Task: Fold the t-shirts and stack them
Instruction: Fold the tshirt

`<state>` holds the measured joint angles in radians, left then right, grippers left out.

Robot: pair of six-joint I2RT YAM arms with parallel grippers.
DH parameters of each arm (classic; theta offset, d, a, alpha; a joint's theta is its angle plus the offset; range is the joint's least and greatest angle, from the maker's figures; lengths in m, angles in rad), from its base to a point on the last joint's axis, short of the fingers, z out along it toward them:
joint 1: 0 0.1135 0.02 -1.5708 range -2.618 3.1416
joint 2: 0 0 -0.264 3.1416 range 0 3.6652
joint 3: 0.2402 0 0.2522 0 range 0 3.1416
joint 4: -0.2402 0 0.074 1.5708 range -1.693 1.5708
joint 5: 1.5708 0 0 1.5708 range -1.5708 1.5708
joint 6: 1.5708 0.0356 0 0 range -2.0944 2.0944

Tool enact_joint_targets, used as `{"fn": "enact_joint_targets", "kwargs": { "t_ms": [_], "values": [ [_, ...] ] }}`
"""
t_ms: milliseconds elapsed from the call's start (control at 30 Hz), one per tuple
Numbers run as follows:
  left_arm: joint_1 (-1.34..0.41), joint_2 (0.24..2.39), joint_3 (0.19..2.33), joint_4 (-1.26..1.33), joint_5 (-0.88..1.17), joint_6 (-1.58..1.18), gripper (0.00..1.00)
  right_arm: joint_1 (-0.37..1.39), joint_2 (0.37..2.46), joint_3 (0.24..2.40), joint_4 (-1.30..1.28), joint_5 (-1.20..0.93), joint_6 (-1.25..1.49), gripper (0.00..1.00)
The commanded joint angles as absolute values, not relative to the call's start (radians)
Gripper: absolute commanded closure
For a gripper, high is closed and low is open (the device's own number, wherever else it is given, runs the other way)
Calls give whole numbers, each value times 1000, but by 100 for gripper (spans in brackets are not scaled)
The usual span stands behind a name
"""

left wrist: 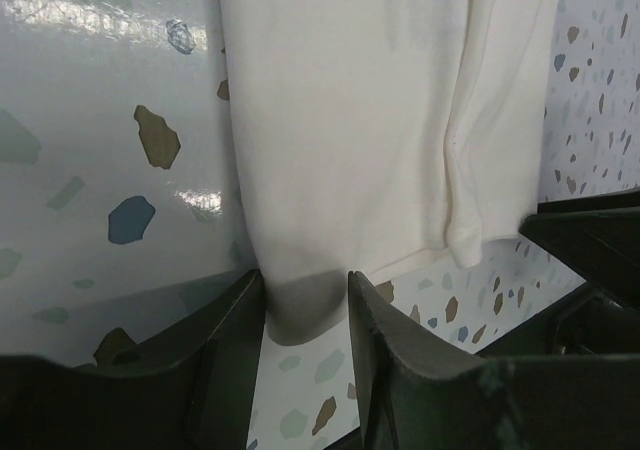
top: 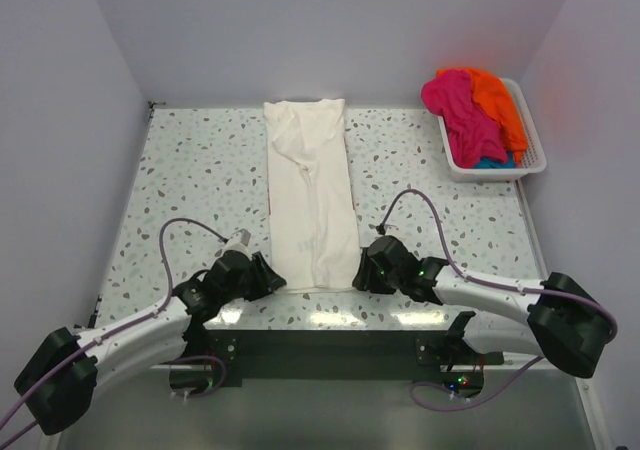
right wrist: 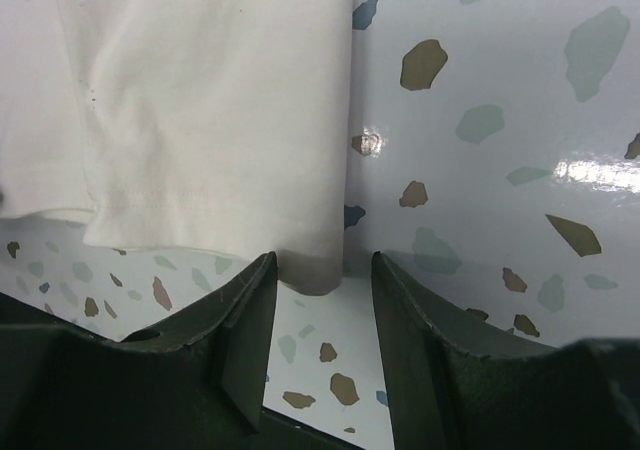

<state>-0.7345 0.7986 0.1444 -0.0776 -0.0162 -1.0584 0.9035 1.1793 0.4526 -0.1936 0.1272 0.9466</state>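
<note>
A cream-white t-shirt [top: 312, 190] lies folded into a long narrow strip down the middle of the table. My left gripper [top: 272, 281] is open around its near left corner [left wrist: 300, 300], the cloth between the jaws. My right gripper [top: 358, 275] is open around its near right corner [right wrist: 310, 260], also with the cloth between the jaws. A magenta-pink t-shirt [top: 456, 110], an orange one [top: 495, 100] and a teal one [top: 492, 162] lie heaped in the basket.
A white slatted basket [top: 533, 150] stands at the back right of the terrazzo table [top: 190, 180]. Walls close in the back and sides. Black arm mounts sit along the near edge.
</note>
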Motion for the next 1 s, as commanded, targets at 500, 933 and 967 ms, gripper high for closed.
{"fn": "enact_joint_targets", "kwargs": {
  "t_ms": [500,933,967],
  "values": [
    [-775,917,222,-342,-49,-1072,100,910,1188,448,-348,110,874,100],
    [-1006,862,317,-488,-159,-1218,100,919,914,403,-503,46,821,100],
    [-1006,864,346,-488,-172,-1215,100,920,902,428,-534,69,812,100]
  ]
}}
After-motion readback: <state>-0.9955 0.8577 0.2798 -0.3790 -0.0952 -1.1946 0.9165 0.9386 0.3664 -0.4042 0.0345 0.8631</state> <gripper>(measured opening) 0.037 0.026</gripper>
